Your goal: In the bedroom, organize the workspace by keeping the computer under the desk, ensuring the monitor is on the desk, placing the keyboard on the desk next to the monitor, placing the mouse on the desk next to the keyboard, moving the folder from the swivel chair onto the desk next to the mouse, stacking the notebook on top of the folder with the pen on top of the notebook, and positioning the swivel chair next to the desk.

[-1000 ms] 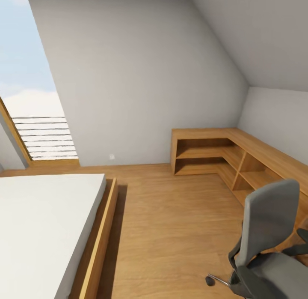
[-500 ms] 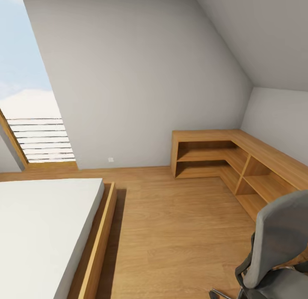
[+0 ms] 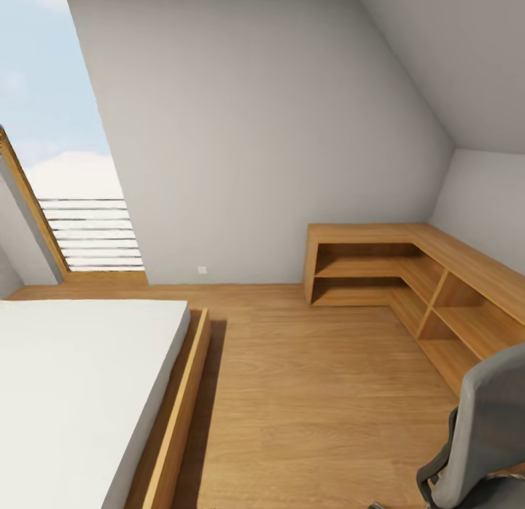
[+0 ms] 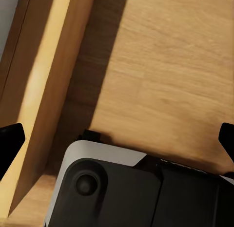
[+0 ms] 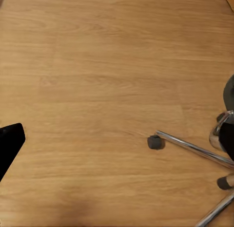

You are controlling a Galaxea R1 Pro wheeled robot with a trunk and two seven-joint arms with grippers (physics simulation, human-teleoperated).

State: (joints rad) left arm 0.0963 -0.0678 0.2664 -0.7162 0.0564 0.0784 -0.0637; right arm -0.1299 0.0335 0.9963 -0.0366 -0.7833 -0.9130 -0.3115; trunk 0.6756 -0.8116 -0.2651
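Note:
The swivel chair (image 3: 487, 421) stands at the lower right corner of the head view, showing its grey back and a black armrest; its seat is cut off by the frame. In the right wrist view its chrome legs (image 5: 195, 148) and a castor (image 5: 155, 142) rest on the wood floor. My right gripper (image 5: 119, 141) hangs open above that floor, holding nothing. My left gripper (image 4: 117, 141) is open too, over the floor beside the bed frame (image 4: 44, 100). The desk, computer, monitor, keyboard, mouse, folder, notebook and pen are out of view.
A low bed (image 3: 80, 392) with a white mattress and wood frame fills the left. A light-wood L-shaped shelving unit (image 3: 408, 268) runs along the far right corner under the sloped wall. A tall window (image 3: 65, 173) is at left. My own base (image 4: 107, 188) shows below the left gripper.
The camera has moved: the whole picture has shifted, and the swivel chair now shows lower and further right, mostly cut off. The shelving unit sits further right in the picture.

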